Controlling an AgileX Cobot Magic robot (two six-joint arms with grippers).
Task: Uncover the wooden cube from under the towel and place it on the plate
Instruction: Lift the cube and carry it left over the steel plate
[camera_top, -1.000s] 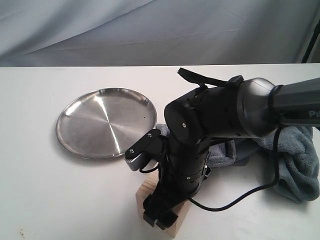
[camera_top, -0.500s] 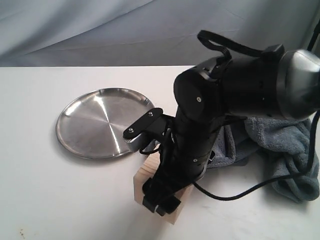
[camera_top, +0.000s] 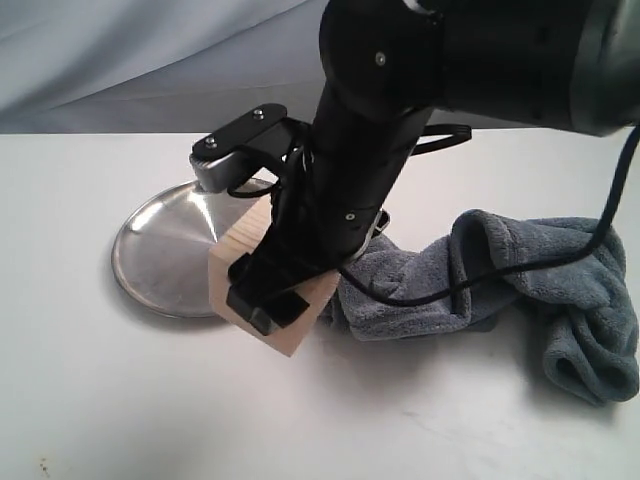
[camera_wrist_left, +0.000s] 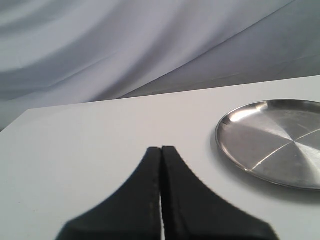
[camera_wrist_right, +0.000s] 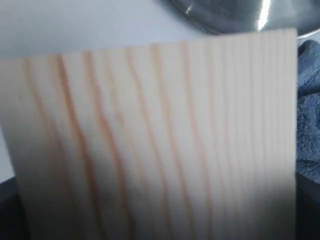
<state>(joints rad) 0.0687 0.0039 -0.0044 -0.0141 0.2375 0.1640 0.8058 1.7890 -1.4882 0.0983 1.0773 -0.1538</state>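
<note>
The right arm reached in from the upper right of the exterior view and angled steeply down toward the table, its dark wrist filling much of the frame. The right gripper pointed down and to the left, and its black jaws were clamped on the wooden cube. One finger lay across the cube's near face. The cube sat tilted in the grip with one corner lowest. It was at the near right edge of the plate, overlapping the rim from this angle. That low corner was clear of the table.

In the right wrist view the cube filled nearly the whole picture, its reddish grain lines running lengthwise. A sliver of the plate showed beyond it and a strip of towel lay to one side.

The towel lay crumpled in a heap on the table to the right of the cube, clear of it. A black cable from the arm hung in the air in front of its folds.

The left gripper was well above bare table, its two black fingers pressed together with only a hairline seam between them. The plate was well apart from it. A grey cloth backdrop hung behind the table.
</note>
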